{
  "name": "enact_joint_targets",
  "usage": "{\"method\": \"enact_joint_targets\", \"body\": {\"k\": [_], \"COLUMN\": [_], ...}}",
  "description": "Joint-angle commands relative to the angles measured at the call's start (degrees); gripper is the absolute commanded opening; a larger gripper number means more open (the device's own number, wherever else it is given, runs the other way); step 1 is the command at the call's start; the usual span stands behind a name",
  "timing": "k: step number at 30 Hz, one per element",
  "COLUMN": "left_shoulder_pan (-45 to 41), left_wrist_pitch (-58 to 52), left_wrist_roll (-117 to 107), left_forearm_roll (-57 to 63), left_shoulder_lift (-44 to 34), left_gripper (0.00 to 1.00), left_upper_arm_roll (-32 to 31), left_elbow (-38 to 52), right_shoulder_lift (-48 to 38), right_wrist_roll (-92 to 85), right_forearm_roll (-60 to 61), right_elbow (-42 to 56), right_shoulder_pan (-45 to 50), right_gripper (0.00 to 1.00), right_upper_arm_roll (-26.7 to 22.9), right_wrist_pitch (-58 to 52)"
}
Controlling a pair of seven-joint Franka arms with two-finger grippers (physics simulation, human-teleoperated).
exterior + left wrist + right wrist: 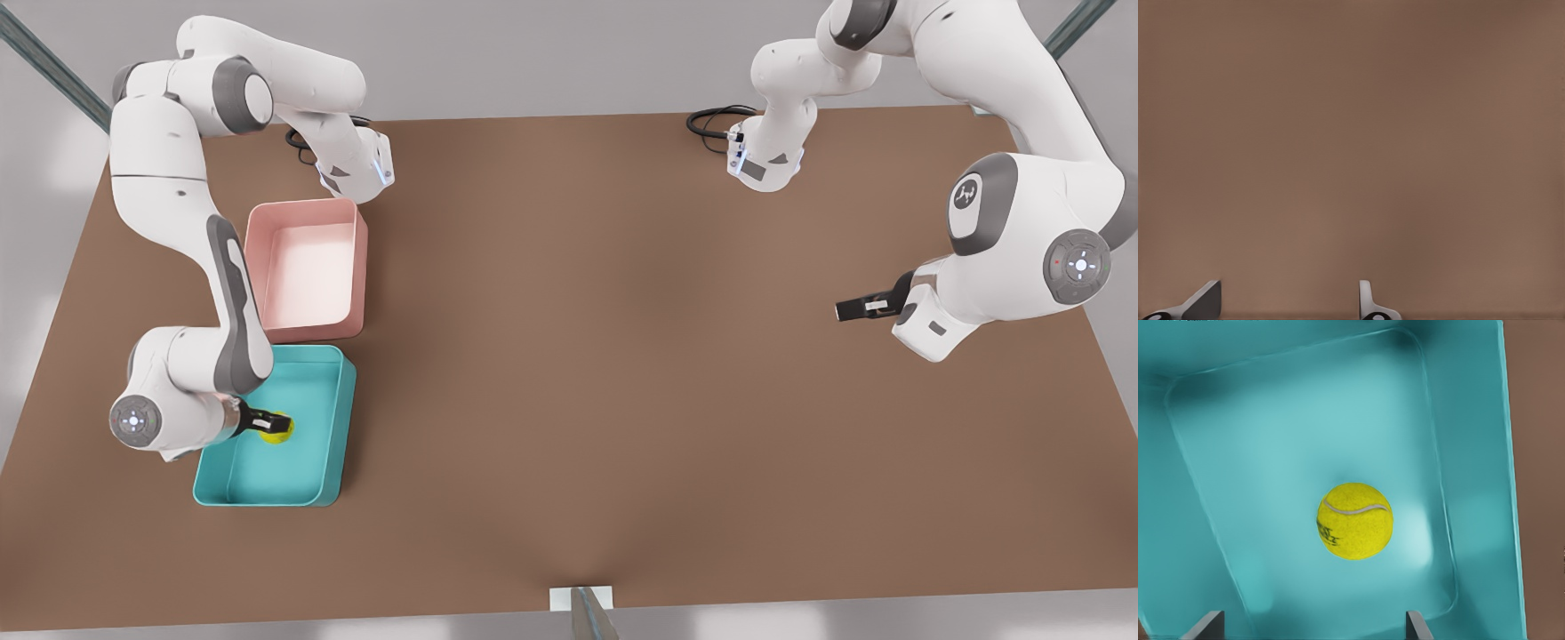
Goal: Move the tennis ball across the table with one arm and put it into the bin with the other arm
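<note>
Your table [587, 356] takes up nearly the whole front view, brown and flat, with the work gathered at its left side. There the teal bin [333, 444] sits in the lower left of the frame, its far wall touching or just beside a pink tray [356, 267] above it; the pink one plays no part here.

The right gripper [267, 425] hangs over the teal bin in the lower left. Its wrist view looks straight down into the bin [1471, 420], so you can match it to this arm. Its fingertips [1205, 623] stand wide apart at the frame's bottom edge, wider than the ball, and they grip nothing.

The tennis ball [1355, 521] lies on the bin floor, about the middle, clear of the walls and free of the fingers. I judge the drop done: the ball is where the task wants it.

The left gripper [855, 309] waits at the right side of the front view, over bare table [1351, 133], well apart from the bin. Its fingers [1368, 300] are spread with nothing between them.
</note>
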Motion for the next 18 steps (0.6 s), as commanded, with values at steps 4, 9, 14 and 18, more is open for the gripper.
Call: {"method": "enact_joint_targets", "body": {"k": [4, 9, 14, 18], "left_shoulder_pan": [-0.17, -0.17, -0.17, 0.00], "left_wrist_pitch": [-0.21, -0.21, -0.21, -0.21], "left_wrist_roll": [-0.22, -0.22, -0.13, -0.22], "left_forearm_roll": [0.19, 0.28, 0.36, 0.28], "left_shoulder_lift": [-0.07, 0.01, 0.10, 0.10], "left_gripper": [1.00, 1.00, 1.00, 1.00], "left_upper_arm_roll": [-0.02, -0.02, -0.02, -0.02], "left_elbow": [0.03, 0.03, 0.03, 0.03], "right_shoulder_lift": [-8.48, -23.96, -29.68, -32.05], "right_wrist_roll": [-17.48, -12.90, -14.40, -14.57], "right_forearm_roll": [1.54, 5.50, 5.06, 5.41], "right_elbow": [3.44, 3.35, -0.51, -3.59], "right_shoulder_pan": [3.05, 4.54, 3.66, 3.14], "right_gripper": [1.00, 1.00, 1.00, 1.00], "right_upper_arm_roll": [0.61, 0.09, -0.53, -0.53], "right_wrist_pitch": [-12.86, -20.78, -21.75, -20.87]}}
